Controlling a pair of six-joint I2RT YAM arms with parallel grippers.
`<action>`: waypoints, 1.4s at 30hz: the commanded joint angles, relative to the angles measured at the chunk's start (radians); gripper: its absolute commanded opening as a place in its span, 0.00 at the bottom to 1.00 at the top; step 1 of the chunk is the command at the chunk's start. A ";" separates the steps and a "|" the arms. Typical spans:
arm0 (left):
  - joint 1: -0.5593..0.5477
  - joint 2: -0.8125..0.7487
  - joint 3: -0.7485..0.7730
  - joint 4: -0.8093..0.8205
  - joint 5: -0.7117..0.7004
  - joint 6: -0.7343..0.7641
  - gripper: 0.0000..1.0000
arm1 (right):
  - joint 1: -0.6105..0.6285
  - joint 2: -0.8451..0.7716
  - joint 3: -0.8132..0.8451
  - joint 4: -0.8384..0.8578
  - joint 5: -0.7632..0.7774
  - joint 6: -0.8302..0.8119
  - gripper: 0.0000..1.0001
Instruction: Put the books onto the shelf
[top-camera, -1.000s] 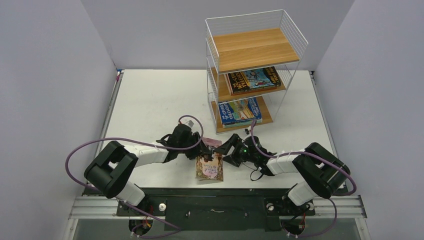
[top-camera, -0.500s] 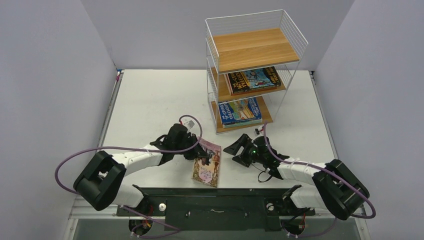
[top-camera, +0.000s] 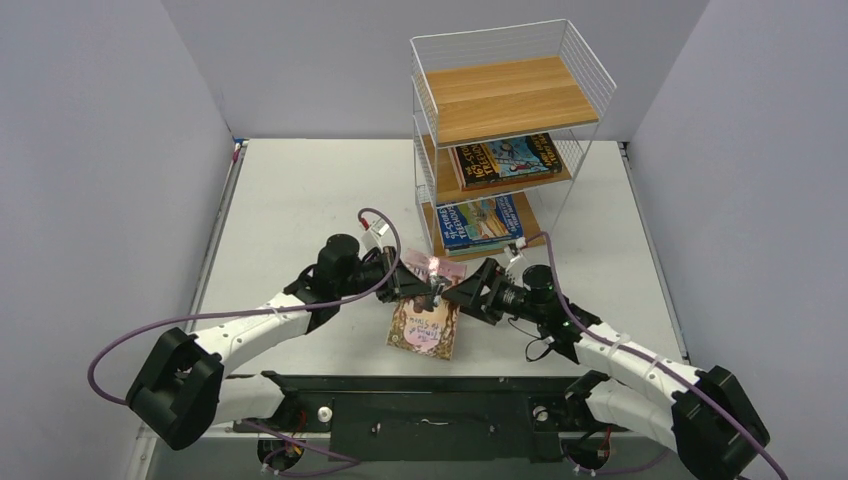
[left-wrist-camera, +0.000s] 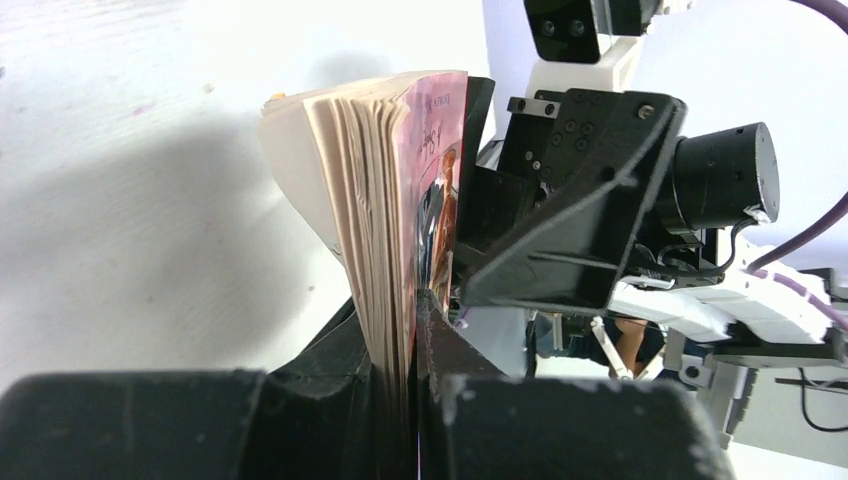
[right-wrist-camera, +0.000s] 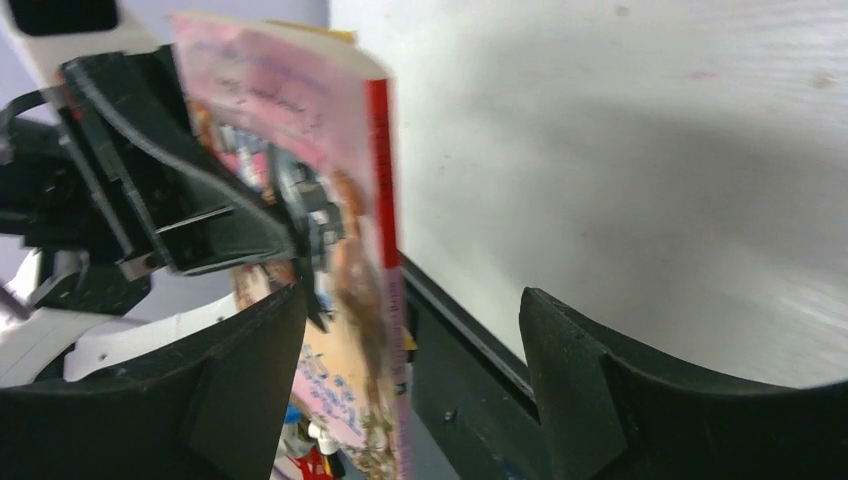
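A pink book (top-camera: 426, 322) hangs over the table in front of the shelf (top-camera: 505, 100), held upright by its left edge. My left gripper (top-camera: 408, 284) is shut on it; in the left wrist view the pink book's pages (left-wrist-camera: 385, 220) are pinched between the jaws of the left gripper (left-wrist-camera: 415, 305). My right gripper (top-camera: 462, 291) is open just right of the pink book. In the right wrist view the pink book's red spine (right-wrist-camera: 385, 180) stands between the spread fingers of the right gripper (right-wrist-camera: 405, 345), nearer the left one. A dark book (top-camera: 508, 158) lies on the middle tier. A blue book (top-camera: 480, 222) lies on the bottom tier.
The shelf's top wooden board (top-camera: 510, 95) holds nothing. The white table (top-camera: 300, 200) stretches left of the shelf. Grey walls close in both sides. The black arm-base rail (top-camera: 430, 400) runs along the near edge, just below the hanging book.
My left gripper shut on the pink book and carried it up and to the right. My right gripper backed off, then came back in around the book's spine edge.
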 joint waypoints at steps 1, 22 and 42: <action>0.007 -0.034 0.078 0.114 0.034 -0.038 0.00 | 0.017 -0.077 0.120 -0.077 -0.031 -0.059 0.73; 0.011 -0.039 0.140 0.004 0.004 0.040 0.86 | 0.031 -0.152 0.167 -0.238 -0.043 -0.121 0.00; 0.409 -0.300 0.119 -0.327 0.083 0.164 0.96 | -0.006 -0.260 0.984 -1.191 0.086 -0.830 0.00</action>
